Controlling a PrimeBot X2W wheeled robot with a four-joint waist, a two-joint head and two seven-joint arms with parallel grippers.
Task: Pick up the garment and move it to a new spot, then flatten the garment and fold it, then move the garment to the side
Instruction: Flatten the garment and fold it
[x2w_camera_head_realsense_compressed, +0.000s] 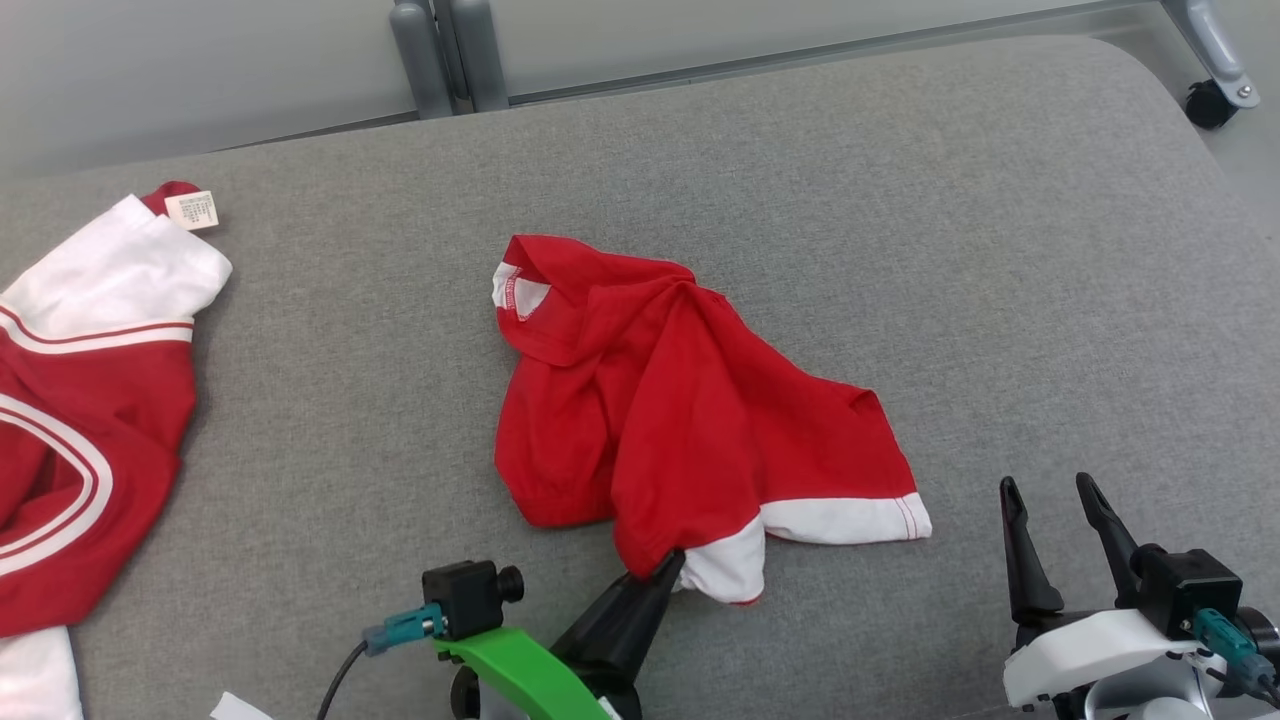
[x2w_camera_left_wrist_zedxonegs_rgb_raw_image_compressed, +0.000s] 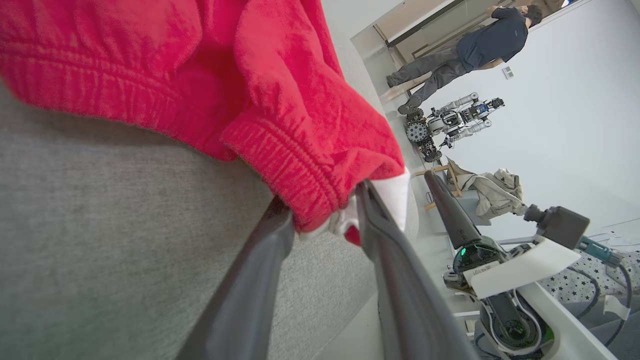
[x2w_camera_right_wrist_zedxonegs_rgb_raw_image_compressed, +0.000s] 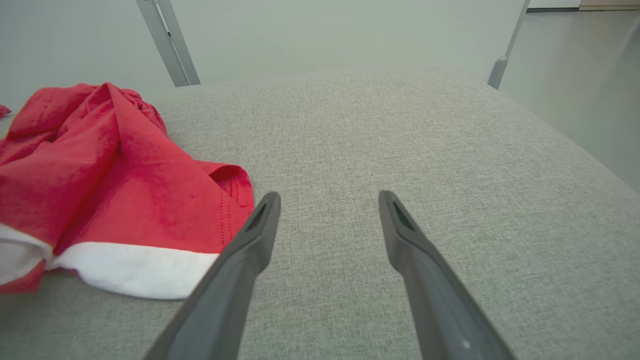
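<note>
Currently: L gripper fingers part-closed astride garment hem, grip unclear; R gripper wide open, empty.

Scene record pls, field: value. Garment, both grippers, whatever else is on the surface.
garment: red with white trim, crumpled, mid-surface
left gripper: straddles the garment's near hem, fabric in the gap; clamped or not, unclear
right gripper: open, over bare surface to the garment's right, apart from it
surface: grey fabric pad
second garment: red and white, at the left edge
task stage: not yet flattened or folded
</note>
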